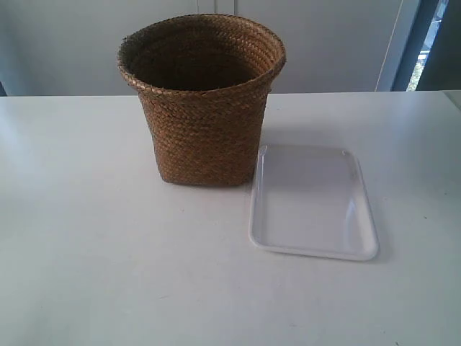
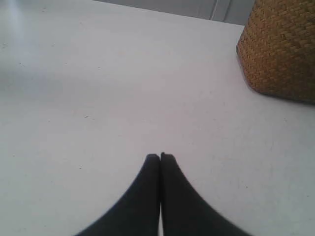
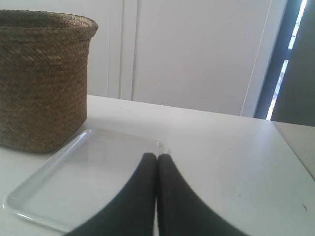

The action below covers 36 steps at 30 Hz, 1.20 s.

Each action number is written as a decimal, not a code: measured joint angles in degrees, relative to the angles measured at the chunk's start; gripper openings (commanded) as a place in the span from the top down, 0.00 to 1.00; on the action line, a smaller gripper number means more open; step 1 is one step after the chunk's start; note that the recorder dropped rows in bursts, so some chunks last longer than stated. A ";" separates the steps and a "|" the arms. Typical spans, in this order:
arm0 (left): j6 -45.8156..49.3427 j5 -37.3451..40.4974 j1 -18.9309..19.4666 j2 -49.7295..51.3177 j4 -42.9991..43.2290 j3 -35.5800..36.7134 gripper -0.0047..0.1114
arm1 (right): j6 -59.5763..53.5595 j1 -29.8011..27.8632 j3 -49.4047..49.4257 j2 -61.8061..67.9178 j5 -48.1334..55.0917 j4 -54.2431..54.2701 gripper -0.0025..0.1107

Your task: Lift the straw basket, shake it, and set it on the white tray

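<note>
The white table (image 1: 86, 274) fills most of the exterior view. Its far edge runs along a pale wall, and broad bare surface lies at that view's left and near side. The straw basket (image 1: 203, 130) stands upright toward the far edge, its flared rim wider than its base. Its inside is dark, and the bottom cannot be made out. The white tray (image 1: 311, 205) lies flat just beside the basket's base, at the exterior view's right; whether the two touch I cannot tell. The left gripper (image 2: 160, 156) has its jaws pressed together on nothing, above bare table. The basket (image 2: 280, 49) sits well apart from it, with only its lower wall in frame. The right gripper (image 3: 156, 156) is likewise closed and holds nothing. Its fingers hide part of the tray (image 3: 74, 182). The basket (image 3: 42, 78), cut off by the frame edge, stands beyond the tray.
</note>
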 measured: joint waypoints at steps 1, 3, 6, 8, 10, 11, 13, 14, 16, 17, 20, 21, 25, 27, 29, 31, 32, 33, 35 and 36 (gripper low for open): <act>0.00 0.00 0.00 0.00 0.00 0.00 0.96 | 0.00 0.00 0.00 0.00 0.00 0.00 0.98; 0.00 0.00 0.00 0.00 0.00 0.00 0.96 | 0.00 0.00 0.00 0.00 0.00 0.00 0.98; 0.00 0.00 0.00 0.00 0.00 0.00 0.96 | 0.00 0.00 0.00 0.00 0.00 0.00 0.98; 0.00 0.00 0.00 0.00 0.00 0.00 0.96 | 0.00 0.00 0.00 0.00 0.00 0.00 0.98; 0.00 0.00 0.00 0.00 0.00 0.00 0.96 | 0.00 0.00 0.00 0.00 0.00 0.00 0.98; 0.00 -0.11 0.00 0.00 0.00 0.00 0.96 | 0.00 0.00 0.00 0.00 0.00 0.00 0.98; 0.00 -0.54 0.00 0.00 0.00 0.00 0.96 | 0.00 0.00 0.00 0.00 0.00 0.00 0.98; -0.22 -1.22 0.00 0.00 0.00 0.00 0.96 | 0.00 0.00 0.00 0.00 0.00 0.00 0.98; -1.51 -2.24 0.00 0.00 -1.40 0.00 0.96 | 0.00 0.00 0.00 0.00 0.00 0.00 0.98; -3.36 -3.01 0.00 0.00 -3.44 0.00 0.96 | 0.00 0.00 0.00 0.00 0.00 0.00 0.98; -8.55 -4.69 0.00 0.00 -8.97 0.00 0.96 | 0.00 0.00 0.00 0.00 0.00 0.00 0.98; -10.04 -5.34 0.00 0.00 -10.12 0.00 0.96 | 0.00 0.00 0.00 0.00 0.00 0.00 0.98; -12.10 -8.78 0.00 0.00 -11.74 0.00 0.96 | 0.00 0.00 0.00 0.00 0.00 0.00 0.98; -12.22 -10.15 0.00 0.00 -11.84 0.00 0.96 | 0.00 0.00 0.00 0.00 0.00 0.00 0.98; -12.22 -12.21 0.00 0.00 -11.84 0.00 0.96 | 0.00 0.00 0.00 0.00 0.00 0.00 0.98; -11.70 -13.56 0.00 0.00 -11.38 0.00 0.96 | -0.36 0.00 0.00 0.00 0.00 -0.17 0.98; -10.75 -13.90 0.00 0.00 -10.91 0.00 0.96 | -0.47 0.00 0.00 0.00 0.00 -0.27 0.98; -9.41 -13.88 0.00 0.00 -10.39 0.00 0.96 | -0.61 0.00 0.00 0.00 0.00 -0.27 0.98; -6.64 -13.22 0.00 0.00 -9.85 0.00 0.96 | -0.61 0.00 0.00 0.00 0.00 -0.89 0.98; -4.96 -12.49 0.00 0.00 -9.61 0.00 0.96 | -0.61 0.00 0.00 0.00 0.00 -1.21 0.98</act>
